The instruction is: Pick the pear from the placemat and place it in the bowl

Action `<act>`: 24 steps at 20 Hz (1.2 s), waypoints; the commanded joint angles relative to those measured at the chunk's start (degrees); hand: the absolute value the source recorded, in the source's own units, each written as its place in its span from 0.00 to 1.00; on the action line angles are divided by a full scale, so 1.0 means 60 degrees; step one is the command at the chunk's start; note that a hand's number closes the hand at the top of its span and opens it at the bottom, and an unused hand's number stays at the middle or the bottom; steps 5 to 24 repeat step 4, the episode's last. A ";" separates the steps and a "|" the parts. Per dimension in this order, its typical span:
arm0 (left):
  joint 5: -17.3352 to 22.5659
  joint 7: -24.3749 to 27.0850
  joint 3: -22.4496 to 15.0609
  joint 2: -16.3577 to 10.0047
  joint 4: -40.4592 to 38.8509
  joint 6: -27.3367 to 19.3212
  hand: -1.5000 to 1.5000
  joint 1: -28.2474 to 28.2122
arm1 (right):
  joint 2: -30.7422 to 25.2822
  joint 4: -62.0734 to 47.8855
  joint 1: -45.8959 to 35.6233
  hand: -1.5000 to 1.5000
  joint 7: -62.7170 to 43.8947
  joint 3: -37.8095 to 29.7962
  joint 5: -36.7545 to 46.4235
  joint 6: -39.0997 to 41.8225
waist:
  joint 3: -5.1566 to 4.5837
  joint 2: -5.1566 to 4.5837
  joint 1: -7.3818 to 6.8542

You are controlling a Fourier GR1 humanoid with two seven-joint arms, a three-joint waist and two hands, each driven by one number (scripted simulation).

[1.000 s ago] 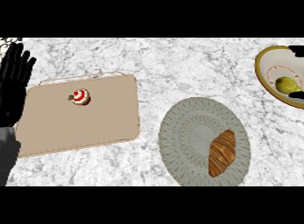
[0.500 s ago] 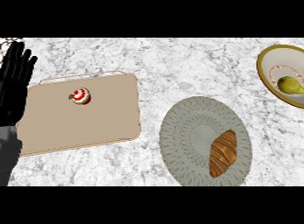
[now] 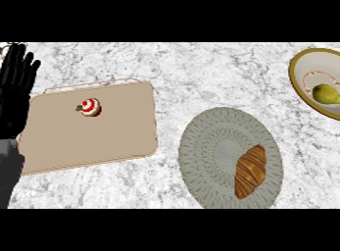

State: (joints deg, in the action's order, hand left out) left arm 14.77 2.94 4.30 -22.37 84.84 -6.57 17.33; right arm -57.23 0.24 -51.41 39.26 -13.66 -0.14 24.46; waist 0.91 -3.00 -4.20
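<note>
pear [image 3: 330, 95] already in bowl [image 3: 313, 66], far right; lying on side, long axis roughly left-right, fat end left, narrow tip pointing right and slightly nearer; left hand [image 3: 6, 100] resting at left edge beside placemat [image 3: 93, 142], fingers straight, released

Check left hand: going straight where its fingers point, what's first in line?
Nothing visible: left hand points toward the view's top edge, only counter ahead. Placemat sits to its right, off that line; depth unclear.
</note>
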 commanded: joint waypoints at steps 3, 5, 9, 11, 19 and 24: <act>-0.0012 0.0078 0.0008 0.0042 -0.0028 0.0006 0.50 -0.0030 | -0.0485 0.0028 0.0468 0.00 0.0171 -0.0280 -0.0287 0.0918 | 0.0051 -0.0063 0.0000; 0.0153 0.0105 0.0126 -0.0024 -0.0050 0.0159 0.50 -0.0068 | -0.0431 0.0062 0.0568 0.00 0.0233 -0.0296 -0.0302 0.0730 | 0.0061 -0.0102 -0.0096; 0.0153 0.0105 0.0126 -0.0024 -0.0050 0.0159 0.50 -0.0068 | -0.0431 0.0062 0.0568 0.00 0.0233 -0.0296 -0.0302 0.0730 | 0.0061 -0.0102 -0.0096; 0.0153 0.0105 0.0126 -0.0024 -0.0050 0.0159 0.50 -0.0068 | -0.0431 0.0062 0.0568 0.00 0.0233 -0.0296 -0.0302 0.0730 | 0.0061 -0.0102 -0.0096; 0.0153 0.0105 0.0126 -0.0024 -0.0050 0.0159 0.50 -0.0068 | -0.0431 0.0062 0.0568 0.00 0.0233 -0.0296 -0.0302 0.0730 | 0.0061 -0.0102 -0.0096; 0.0153 0.0105 0.0126 -0.0024 -0.0050 0.0159 0.50 -0.0068 | -0.0431 0.0062 0.0568 0.00 0.0233 -0.0296 -0.0302 0.0730 | 0.0061 -0.0102 -0.0096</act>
